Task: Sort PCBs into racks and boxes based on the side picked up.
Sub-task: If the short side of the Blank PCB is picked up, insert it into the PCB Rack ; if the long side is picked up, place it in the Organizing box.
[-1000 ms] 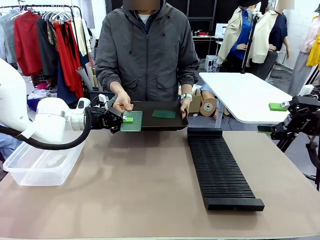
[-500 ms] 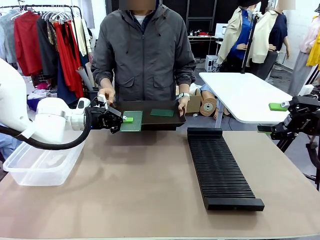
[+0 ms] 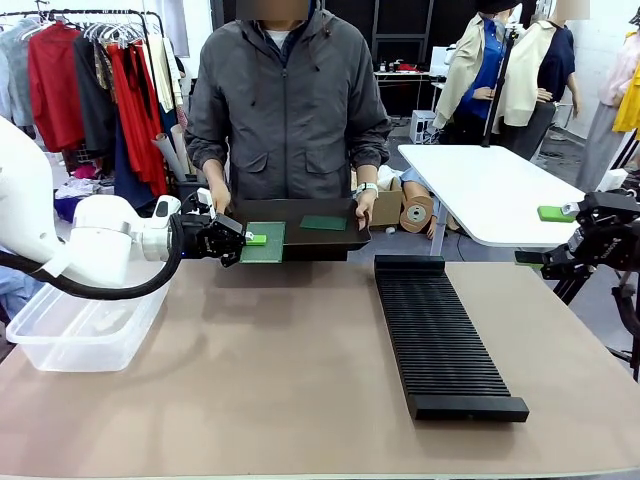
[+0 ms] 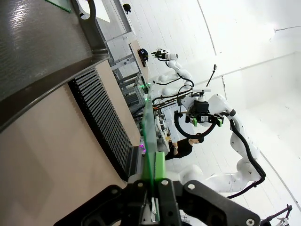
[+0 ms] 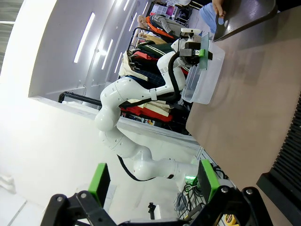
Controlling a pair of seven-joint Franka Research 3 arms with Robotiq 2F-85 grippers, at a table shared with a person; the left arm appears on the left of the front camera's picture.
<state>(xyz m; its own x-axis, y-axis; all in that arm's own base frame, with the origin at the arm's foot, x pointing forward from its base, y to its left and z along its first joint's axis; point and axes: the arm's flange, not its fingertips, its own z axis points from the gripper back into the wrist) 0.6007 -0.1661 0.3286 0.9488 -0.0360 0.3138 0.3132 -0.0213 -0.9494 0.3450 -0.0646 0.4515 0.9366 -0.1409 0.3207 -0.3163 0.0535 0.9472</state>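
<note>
A thin, flat, paler green PCB [image 3: 266, 243] is pinched by one edge between the closed green pads of the left gripper [image 3: 250, 239]. It is held level at the near left corner of a flat black tray [image 3: 300, 246]; whether board and tray touch cannot be told. In the left wrist view the board is seen edge-on, as a narrow line rising from between the fingers. A darker PCB [image 3: 326, 223] lies flat inside the raised-rim tray. The tray is gripped at its right end by a person's hand [image 3: 364, 207] and at its left end by the other hand [image 3: 214, 193], at the far side of the matte tan table [image 3: 250, 380]. A clear, shallow plastic tub [image 3: 80, 330] with a rounded rim is set at the table's left edge, under the left arm, which is stretched out level towards the tray. A long black ribbed rack [image 3: 440, 340] of narrow parallel slots is laid right of centre. The right gripper [image 3: 545, 236] is held beyond the table's right edge, its fingers spread wide.
</note>
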